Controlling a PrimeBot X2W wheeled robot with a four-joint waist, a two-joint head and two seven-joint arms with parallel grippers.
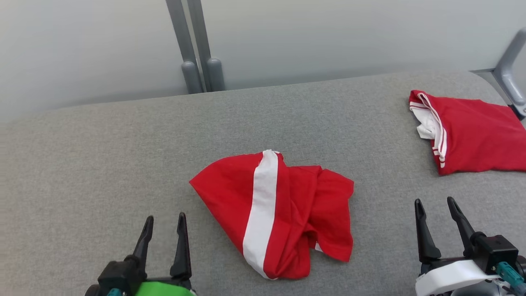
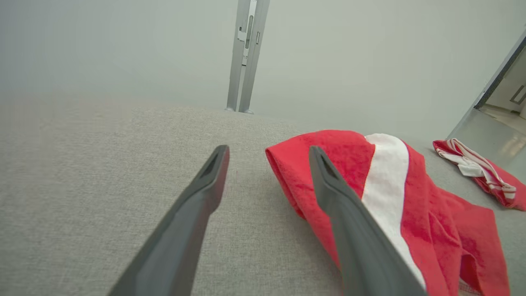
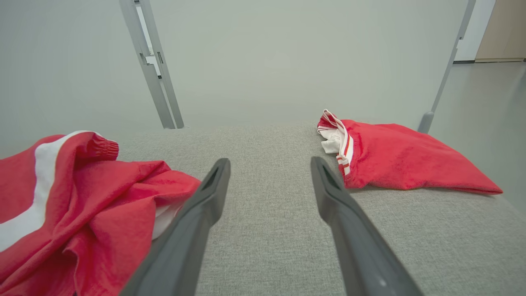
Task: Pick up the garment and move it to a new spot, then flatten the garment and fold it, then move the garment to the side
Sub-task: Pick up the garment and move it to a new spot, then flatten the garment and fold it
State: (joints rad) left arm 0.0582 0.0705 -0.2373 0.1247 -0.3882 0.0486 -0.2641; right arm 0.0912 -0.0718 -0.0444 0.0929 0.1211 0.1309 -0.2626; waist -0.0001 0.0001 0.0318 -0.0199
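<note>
Head view: left fingers [image 1: 181, 242] and right fingers [image 1: 423, 234] wide, flanking garment [image 1: 287, 205]; right wrist view: gathered cuff [image 3: 100, 149]

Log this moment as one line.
crumpled garment: centre of grey surface, not flattened | left tool: open, empty | right tool: open, empty | second red garment: folded, far right

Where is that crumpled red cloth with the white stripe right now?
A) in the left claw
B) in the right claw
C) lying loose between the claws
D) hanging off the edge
C: the crumpled garment lies on the grey surface, with the left gripper and right gripper both open and clear of it.
</note>
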